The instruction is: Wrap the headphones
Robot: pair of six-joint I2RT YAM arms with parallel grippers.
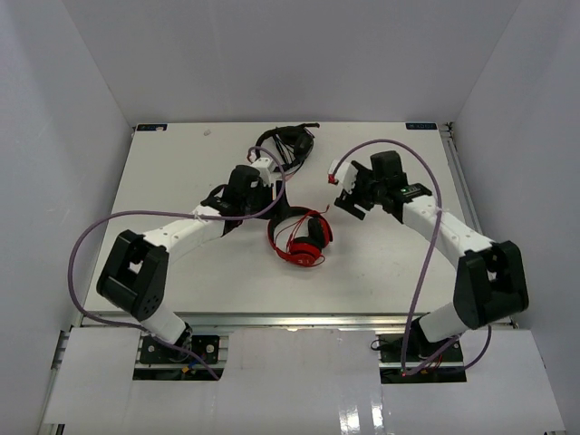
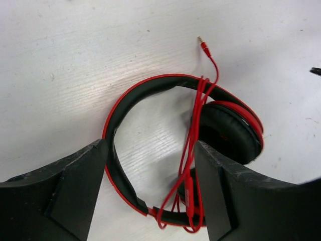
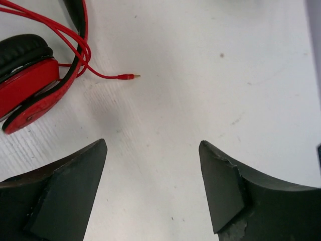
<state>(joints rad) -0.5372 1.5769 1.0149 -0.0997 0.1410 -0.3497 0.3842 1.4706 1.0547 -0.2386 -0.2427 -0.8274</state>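
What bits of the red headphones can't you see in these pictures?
Left wrist view: the left gripper covers part of the red headphones; one ear cup is partly hidden.
Right wrist view: the picture's edge cuts most of them off.
Top view: the red cable is too small to follow.

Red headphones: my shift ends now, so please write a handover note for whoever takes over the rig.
Left gripper: open, above the headphones, holding nothing.
Right gripper: open over bare table, near the plug, holding nothing.
Headphones: lying mid-table.
Done: cable laid in several strands across the headband.
Left: the plug end lies loose on the table; probably tuck it in, then check that the wrap holds.
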